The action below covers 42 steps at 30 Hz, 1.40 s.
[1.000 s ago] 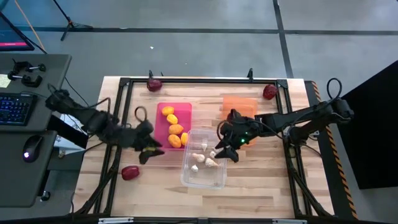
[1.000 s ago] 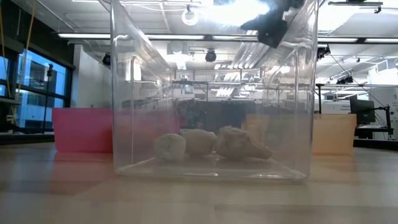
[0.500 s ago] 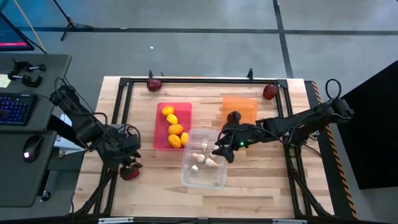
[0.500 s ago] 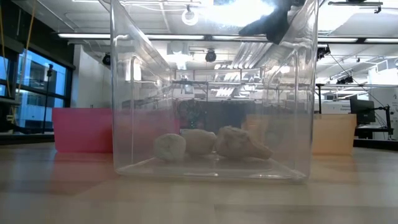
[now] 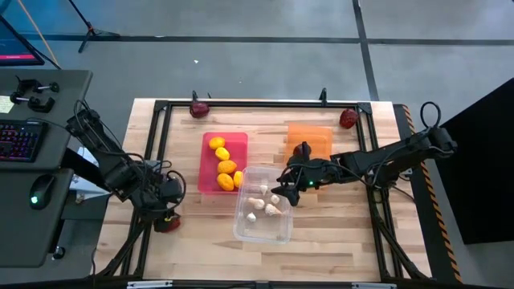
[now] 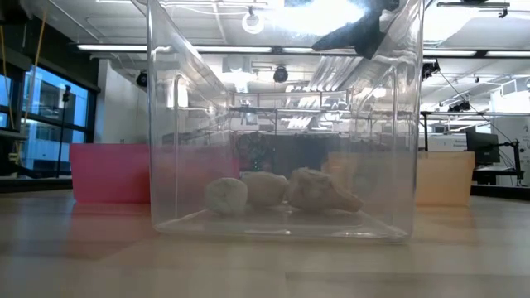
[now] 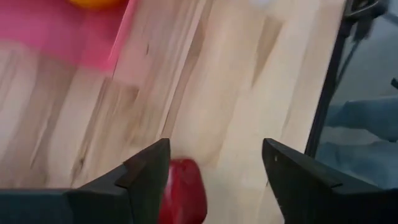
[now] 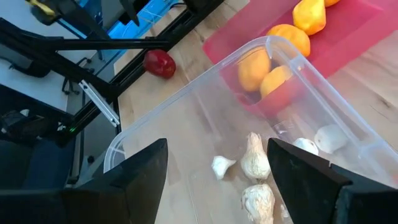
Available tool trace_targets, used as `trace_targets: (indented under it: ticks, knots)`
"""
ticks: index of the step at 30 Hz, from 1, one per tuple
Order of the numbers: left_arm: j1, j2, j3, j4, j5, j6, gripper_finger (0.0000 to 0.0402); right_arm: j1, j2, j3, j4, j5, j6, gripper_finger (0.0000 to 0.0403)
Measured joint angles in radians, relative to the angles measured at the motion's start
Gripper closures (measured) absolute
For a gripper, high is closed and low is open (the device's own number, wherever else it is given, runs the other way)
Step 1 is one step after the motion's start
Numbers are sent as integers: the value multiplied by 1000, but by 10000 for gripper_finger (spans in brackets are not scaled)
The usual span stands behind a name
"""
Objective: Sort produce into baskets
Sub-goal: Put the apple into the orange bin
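My left gripper (image 5: 165, 210) is open and well above the table's near left part, its fingers still above a dark red beet (image 7: 182, 198) that lies on the wood. My right gripper (image 5: 283, 193) is open and empty above the far right corner of the clear bin (image 5: 263, 226), which holds several garlic bulbs (image 8: 255, 163). The pink bin (image 5: 210, 164) holds several lemons (image 5: 226, 167). The orange bin (image 5: 310, 136) stands at the far right.
Two more beets lie at the table's far edge, one at the left (image 5: 199, 108) and one at the right (image 5: 348, 119). A black frame (image 5: 265, 103) runs around the tabletop. A desk with a keyboard (image 5: 18, 140) stands off the table's left side.
My left gripper has gone from beside the pink bin toward the table's near left corner and now stands over the beet there. The beet has stayed where it was.
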State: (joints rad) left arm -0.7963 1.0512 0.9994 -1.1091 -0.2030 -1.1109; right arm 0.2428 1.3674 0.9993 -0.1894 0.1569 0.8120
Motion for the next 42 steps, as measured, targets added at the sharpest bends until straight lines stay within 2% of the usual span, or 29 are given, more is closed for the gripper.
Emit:
trace_targets:
  ticks: [9,12,15,23,34,42]
  knots:
    - [-8,-1,-176,-6,172,-24,32,-2,0,0,-1,23,-8,137]
    - [-10,0,-224,0,235,-67,6,-2,0,0,-1,35,-9,137]
    - [-13,0,-246,-1,271,-147,5,-2,0,0,-8,35,-38,137]
    - [-17,12,-247,57,265,-170,5,-3,0,0,-12,57,-61,137]
    - [-18,219,-247,71,296,-90,5,-3,0,0,-69,58,-52,137]
    - [-18,319,-247,125,339,-83,5,-2,0,0,-74,58,-50,137]
